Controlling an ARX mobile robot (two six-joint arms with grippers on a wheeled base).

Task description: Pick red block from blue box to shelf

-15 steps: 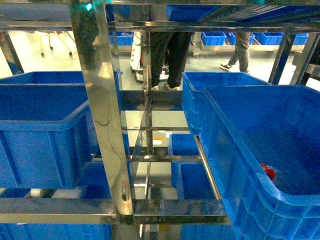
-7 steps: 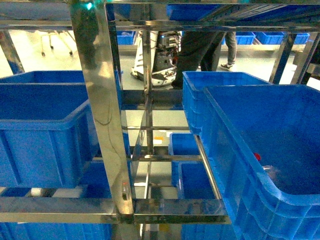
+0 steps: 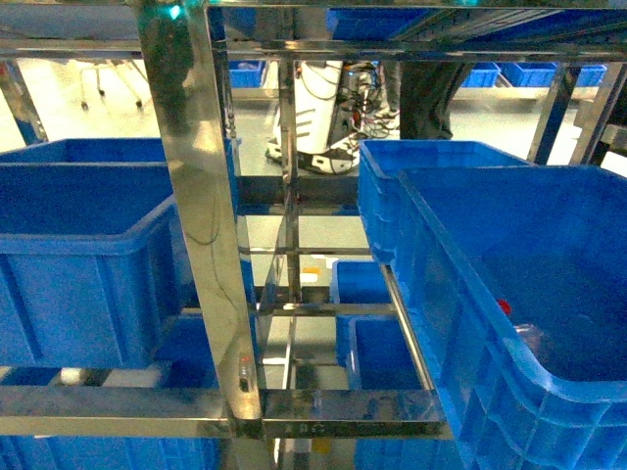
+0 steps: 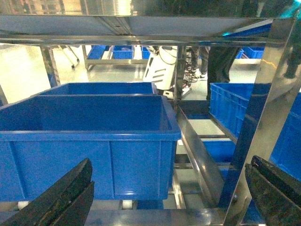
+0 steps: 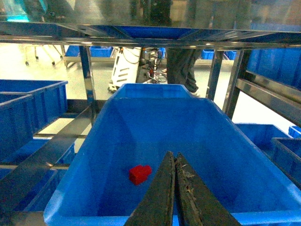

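Where the glossy red block (image 5: pixel 140 173) lies in a smooth dark blue crate (image 5: pixel 155 141) on the steel shelf (image 3: pixel 211 245), the right gripper (image 5: pixel 175 162) jaws press together, the left gripper (image 4: pixel 164 188) wide.

On the shelf (image 3: pixel 201 196) ahead of me, one crate (image 3: pixel 78 255) sits at the left end of the tier and another crate (image 3: pixel 529 294) at the right end. The red block (image 5: pixel 140 173) lies on the right crate's floor, left of centre, my right gripper (image 5: pixel 174 162) short of it.
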